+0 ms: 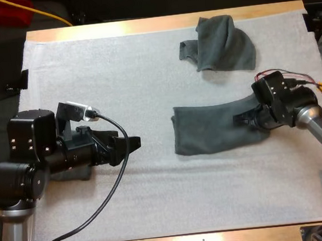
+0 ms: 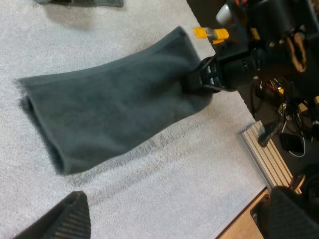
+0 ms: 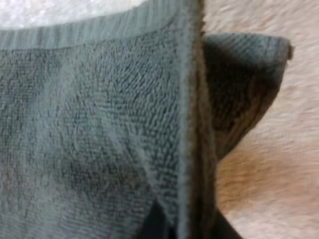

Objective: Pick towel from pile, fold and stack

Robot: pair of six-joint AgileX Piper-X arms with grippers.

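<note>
On the near left, the left gripper [image 1: 130, 144] was held high over bare mat [image 1: 156, 200], its fingers [image 2: 70, 219] spread apart and clear of any cloth. Further in and to the right, a folded towel [image 1: 212, 130] lay with its left end on the mat and its right end lifted off it. Its right end was clamped between the fingers of the right gripper [image 1: 241, 119], with the cloth bunched there. A crumpled towel [image 1: 222, 42] was seen lying at the far side, well apart from the folded one, near the far edge of the worktop [image 1: 141, 25].
</note>
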